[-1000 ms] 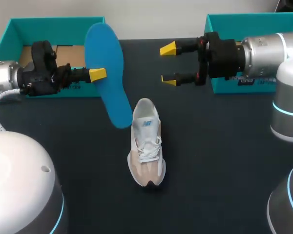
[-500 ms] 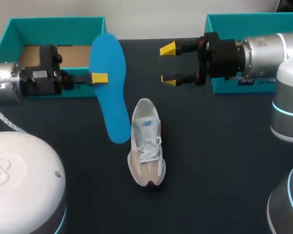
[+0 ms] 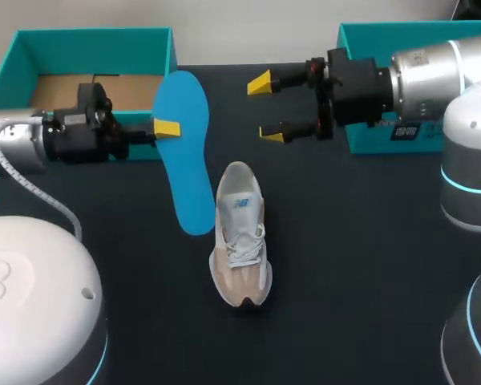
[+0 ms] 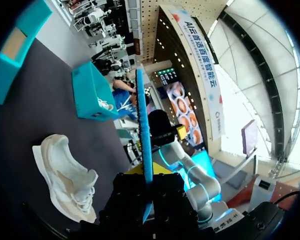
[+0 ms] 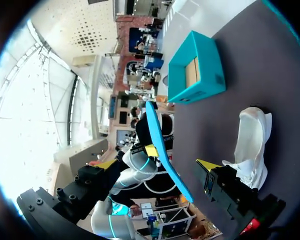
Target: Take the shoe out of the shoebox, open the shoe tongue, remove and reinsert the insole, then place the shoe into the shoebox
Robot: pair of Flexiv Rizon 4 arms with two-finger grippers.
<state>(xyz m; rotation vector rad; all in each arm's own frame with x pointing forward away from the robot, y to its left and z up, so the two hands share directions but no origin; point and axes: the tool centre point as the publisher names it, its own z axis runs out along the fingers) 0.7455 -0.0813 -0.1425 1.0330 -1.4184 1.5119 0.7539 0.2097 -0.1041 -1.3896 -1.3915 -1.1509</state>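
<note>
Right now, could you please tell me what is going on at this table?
The left tool is shut on the blue insole, holding it roughly flat beside the white shoe. The shoe lies on the dark table, outside the teal shoebox. The right tool hangs open and empty, facing the insole from the other side. The insole is not yet back in the shoe.

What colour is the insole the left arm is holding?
The insole is bright blue, clearest in the head view.
</note>
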